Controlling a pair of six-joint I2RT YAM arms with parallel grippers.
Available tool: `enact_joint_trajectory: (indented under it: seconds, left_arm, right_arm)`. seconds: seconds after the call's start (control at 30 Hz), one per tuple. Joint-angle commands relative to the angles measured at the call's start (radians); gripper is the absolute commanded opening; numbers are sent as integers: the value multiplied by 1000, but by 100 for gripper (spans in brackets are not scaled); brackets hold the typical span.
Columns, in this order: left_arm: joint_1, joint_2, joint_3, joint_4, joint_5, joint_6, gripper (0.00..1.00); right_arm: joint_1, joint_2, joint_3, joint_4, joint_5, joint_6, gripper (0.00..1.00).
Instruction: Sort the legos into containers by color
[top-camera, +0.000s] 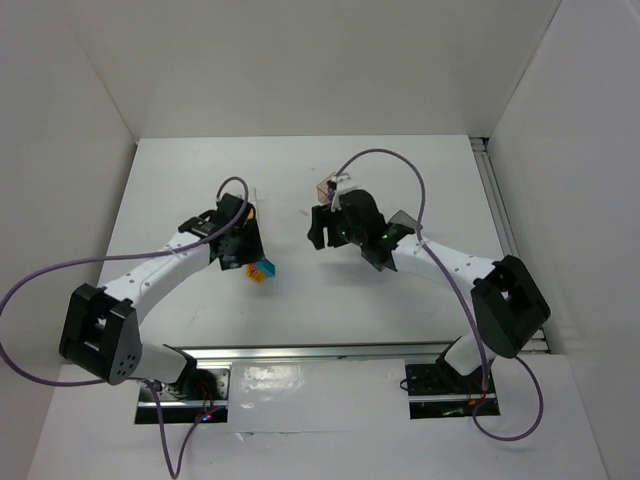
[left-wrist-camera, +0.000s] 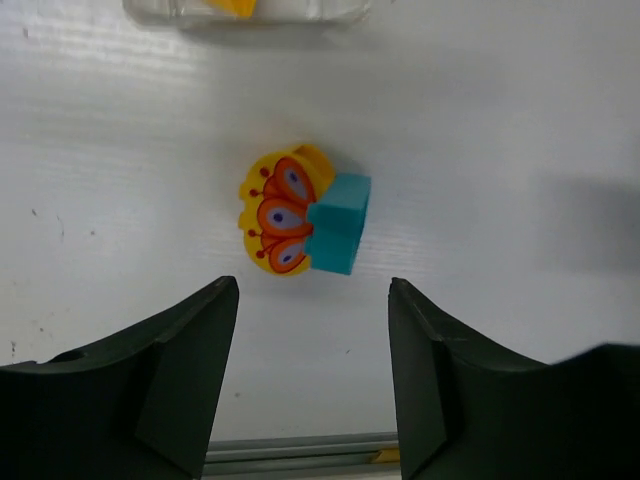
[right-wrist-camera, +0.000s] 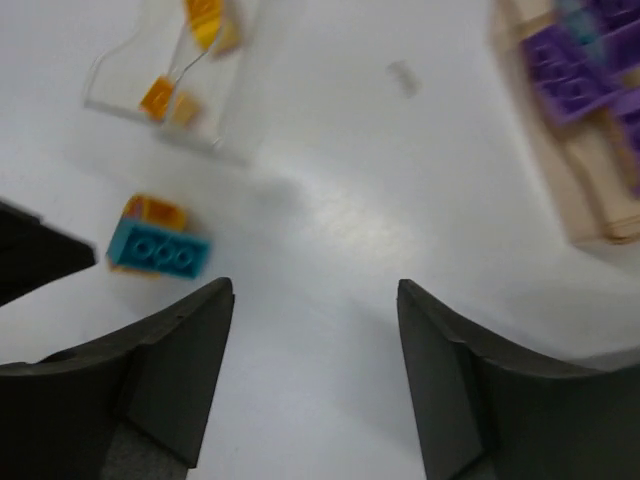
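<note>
While the small teal-blue plastic brick (left-wrist-camera: 338, 222) sits just ahead of the wide-open left end effector (left-wrist-camera: 312, 290), long axis pointing away, touching an orange-yellow butterfly-print brick (left-wrist-camera: 275, 215), the right end effector (right-wrist-camera: 315, 290), also open, is farther off.

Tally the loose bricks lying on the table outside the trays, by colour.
Teal brick: 1
Orange-yellow butterfly brick: 1
Purple bricks: 0 loose; those in view lie in the peach tray
Total loose: 2
</note>
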Motion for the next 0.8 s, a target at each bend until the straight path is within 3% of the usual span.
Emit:
enact_joint_trajectory:
  seconds: [0.0, 0.1, 0.23, 0.43, 0.77]
  left_arm:
    - [13, -45, -64, 52, -26, -99, 69]
    - [36, -154, -77, 66, -26, -99, 69]
    - [134, -205, -25, 31, -40, -48, 66]
    - [309, -193, 28, -1, 122, -4, 64]
    - [374, -193, 28, 17, 195, 25, 63]
  right_arm:
    - [51, 31, -29, 98, -247, -58, 76]
    - [106, 91, 21, 69, -371, -213, 78]
    - [219, 116, -14, 136, -307, -399, 78]
    - [220, 209, -59, 329, -351, -678, 81]
    - [210, 395, 118, 289, -411, -727, 81]
